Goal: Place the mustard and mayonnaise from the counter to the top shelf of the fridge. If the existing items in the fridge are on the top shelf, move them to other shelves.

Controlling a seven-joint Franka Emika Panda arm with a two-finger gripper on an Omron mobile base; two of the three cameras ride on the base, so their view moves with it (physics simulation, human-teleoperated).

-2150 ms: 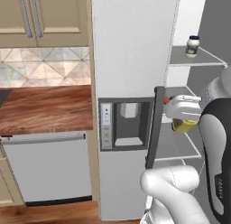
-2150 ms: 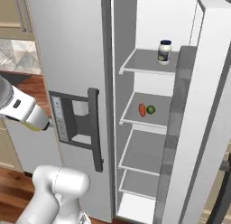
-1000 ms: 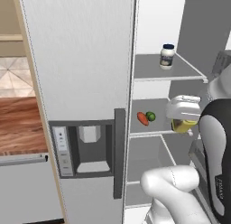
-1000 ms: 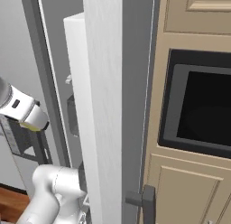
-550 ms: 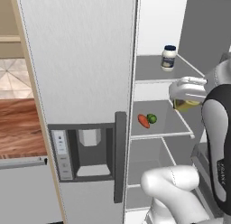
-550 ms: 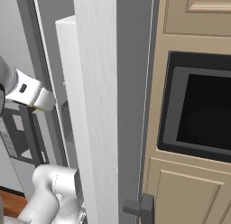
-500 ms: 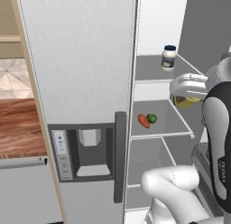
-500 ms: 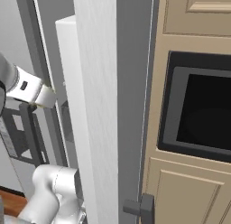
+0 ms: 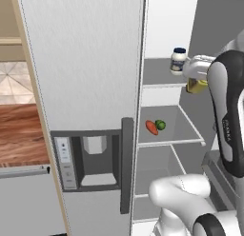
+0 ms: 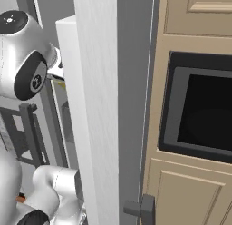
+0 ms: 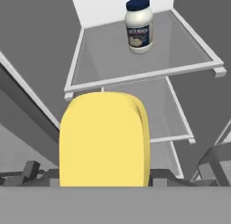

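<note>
One strip of brown wood-grain surface (image 9: 21,135) at far left, then the flat grey fridge door (image 9: 86,87) with its recessed dispenser. Two small items on the middle glass shelf (image 9: 188,135): orange carrot (image 9: 151,127), round green lime (image 9: 160,125). One white mayonnaise jar with dark lid (image 9: 178,60) upright on the top glass shelf (image 11: 113,56). One smooth rounded yellow mustard bottle (image 11: 104,139) gripped in the tool (image 9: 196,78), just before that shelf's front edge.

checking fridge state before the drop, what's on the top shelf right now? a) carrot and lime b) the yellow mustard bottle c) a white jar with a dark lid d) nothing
c: a white jar with a dark lid stands on the top shelf, while the mustard is in the end effector, short of the shelf.
</note>
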